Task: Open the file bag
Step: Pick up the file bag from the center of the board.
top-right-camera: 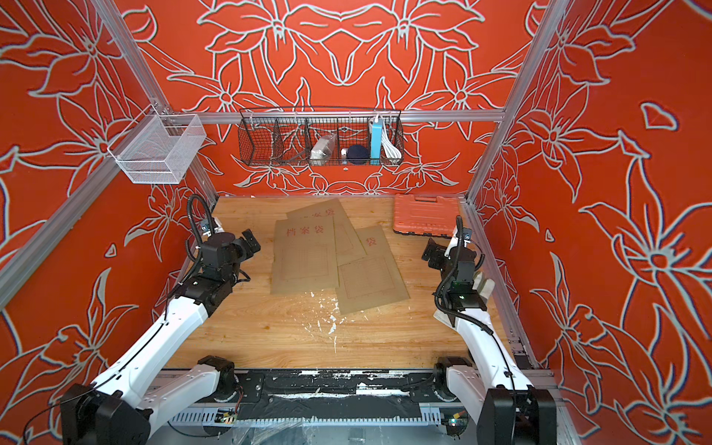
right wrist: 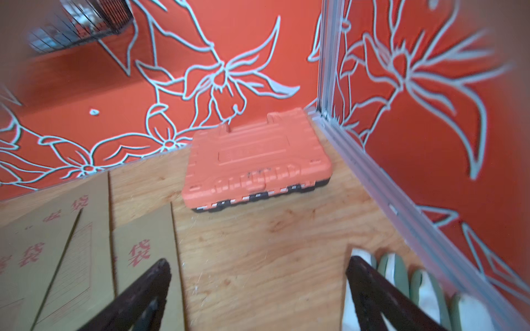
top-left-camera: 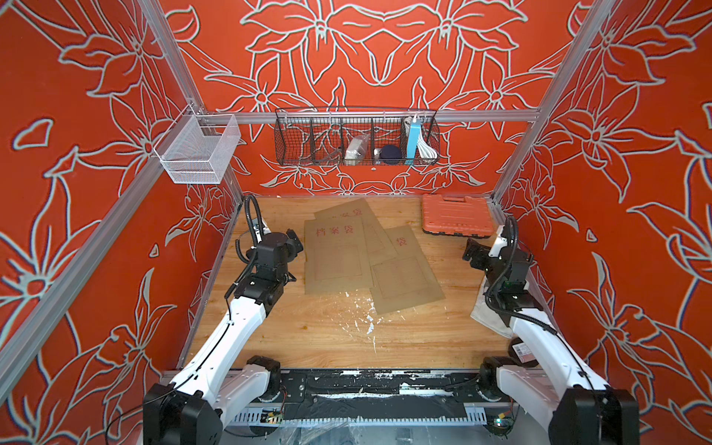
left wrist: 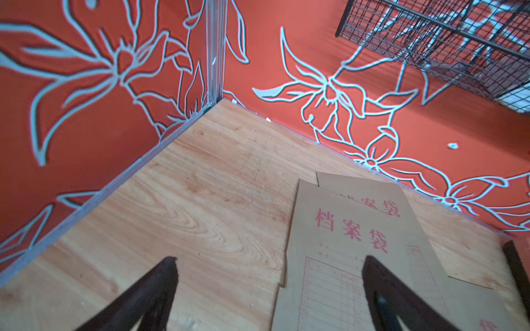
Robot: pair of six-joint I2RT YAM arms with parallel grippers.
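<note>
Tabletop (top-left-camera: 269,331), file bag (top-left-camera: 334,262) lengthwise, title seemingly rearward

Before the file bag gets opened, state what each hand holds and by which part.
Nothing is held: left hand and right hand are both open and empty.

Counting three brown file bags (top-left-camera: 334,254) in view on one wooden table (top-left-camera: 308,331); one orange tool case (top-left-camera: 456,215); one white glove (top-left-camera: 481,308); one white mesh basket (top-left-camera: 200,152); one black wire basket (top-left-camera: 296,142); two baskets altogether.
</note>
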